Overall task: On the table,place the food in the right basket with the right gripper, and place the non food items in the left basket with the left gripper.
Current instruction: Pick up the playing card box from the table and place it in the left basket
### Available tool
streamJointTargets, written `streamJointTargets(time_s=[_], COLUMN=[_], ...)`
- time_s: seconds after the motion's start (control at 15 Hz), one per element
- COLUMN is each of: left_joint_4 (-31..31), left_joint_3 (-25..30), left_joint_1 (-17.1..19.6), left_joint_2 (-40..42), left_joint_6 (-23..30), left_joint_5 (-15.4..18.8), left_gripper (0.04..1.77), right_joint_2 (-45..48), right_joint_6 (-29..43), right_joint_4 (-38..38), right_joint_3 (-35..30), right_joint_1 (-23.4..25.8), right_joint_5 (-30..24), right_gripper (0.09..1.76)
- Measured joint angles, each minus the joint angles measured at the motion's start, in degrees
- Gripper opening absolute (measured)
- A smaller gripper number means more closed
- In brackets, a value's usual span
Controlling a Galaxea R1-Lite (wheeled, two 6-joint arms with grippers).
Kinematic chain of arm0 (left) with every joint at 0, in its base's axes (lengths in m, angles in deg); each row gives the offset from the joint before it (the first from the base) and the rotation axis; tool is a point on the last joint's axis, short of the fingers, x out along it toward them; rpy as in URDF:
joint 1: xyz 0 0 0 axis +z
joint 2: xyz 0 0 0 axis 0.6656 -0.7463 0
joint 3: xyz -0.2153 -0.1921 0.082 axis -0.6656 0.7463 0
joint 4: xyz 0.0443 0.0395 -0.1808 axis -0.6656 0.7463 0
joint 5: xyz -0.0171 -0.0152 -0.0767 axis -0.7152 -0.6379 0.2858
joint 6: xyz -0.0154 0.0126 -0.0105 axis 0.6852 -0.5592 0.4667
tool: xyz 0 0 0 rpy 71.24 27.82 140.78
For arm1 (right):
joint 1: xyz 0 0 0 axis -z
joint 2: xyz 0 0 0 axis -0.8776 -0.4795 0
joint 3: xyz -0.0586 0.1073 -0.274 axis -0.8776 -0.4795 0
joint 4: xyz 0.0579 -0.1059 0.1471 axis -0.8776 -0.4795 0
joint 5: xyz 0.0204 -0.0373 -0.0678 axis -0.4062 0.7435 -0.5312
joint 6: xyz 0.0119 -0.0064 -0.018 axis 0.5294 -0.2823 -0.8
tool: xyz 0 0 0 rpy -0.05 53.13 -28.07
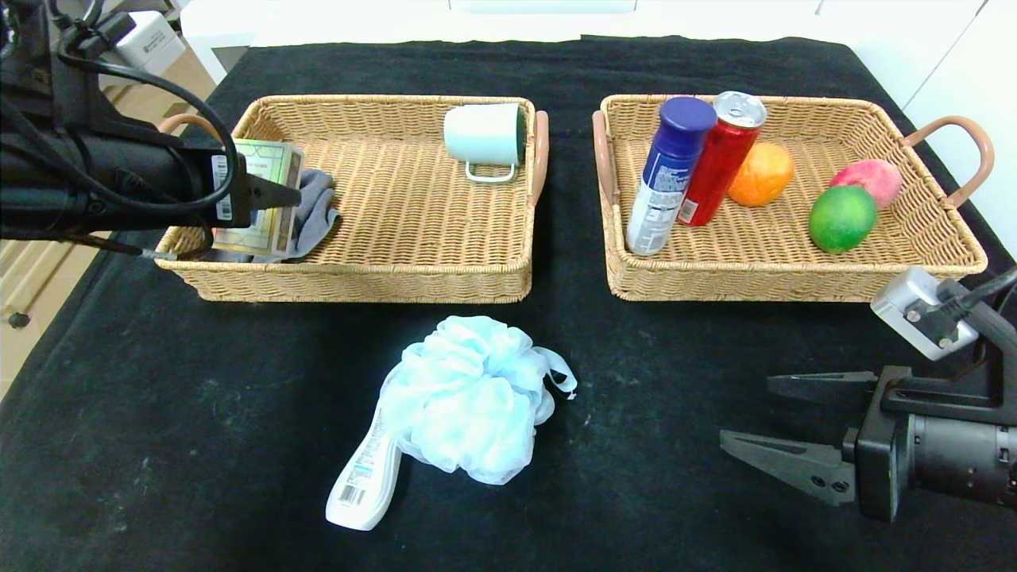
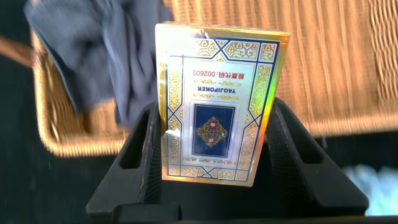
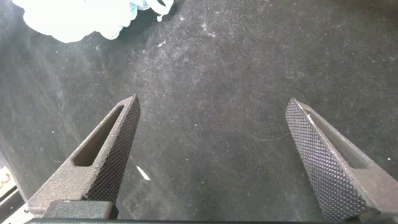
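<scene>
left end effector (image 1: pixel 278 195) pinching the card box (image 2: pixel 214 102) between both fingers, held over the left end of the left basket (image 1: pixel 413 274), above a grey cloth (image 1: pixel 314 206). white mug (image 1: pixel 485 135) lies on its side at the far edge of that basket. right end effector (image 1: pixel 783 425) spread wide, holding nothing, parked low over the black surface (image 1: pixel 675 445) near the right front. right basket (image 1: pixel 794 278) holds the blue-capped canister (image 1: pixel 667 171), red can (image 1: pixel 723 155), lime (image 1: pixel 842 218), an orange fruit (image 1: pixel 761 173) and a pink fruit (image 1: pixel 870 179). bath pouf (image 1: pixel 469 397) and white bottle (image 1: pixel 369 477) lie touching on the surface in front of the baskets, not sorted yet. risks: box is near the basket's left rim, so a release here could catch the rim and tip out; landing on the bunched cloth it may slide. pouf lies over the bottle, so grabbing one could drag the other.
</scene>
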State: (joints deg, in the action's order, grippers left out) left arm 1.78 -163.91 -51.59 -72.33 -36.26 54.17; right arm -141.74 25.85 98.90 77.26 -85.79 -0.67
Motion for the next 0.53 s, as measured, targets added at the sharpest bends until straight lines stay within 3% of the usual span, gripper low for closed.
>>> streamJointTargets(time_s=[0.13,0.53], left_joint_4=[-2.52,-5.89], left_joint_3=[-1.74,-12.07], left_joint_1=[-0.05,-0.39], left_joint_2=[-2.93,-12.11], left_joint_6=[0.23,0.56], left_joint_5=[-1.27,-0.69], left_gripper=[1.03,1.03], right_joint_2=[0.02,0.57], right_joint_6=[0.00,0.00], right_joint_4=[0.00,0.00], right_joint_3=[0.13,0.24], right_joint_1=[0.11,0.39], right_joint_5=[0.06,0.06], right_gripper=[1.71,1.71])
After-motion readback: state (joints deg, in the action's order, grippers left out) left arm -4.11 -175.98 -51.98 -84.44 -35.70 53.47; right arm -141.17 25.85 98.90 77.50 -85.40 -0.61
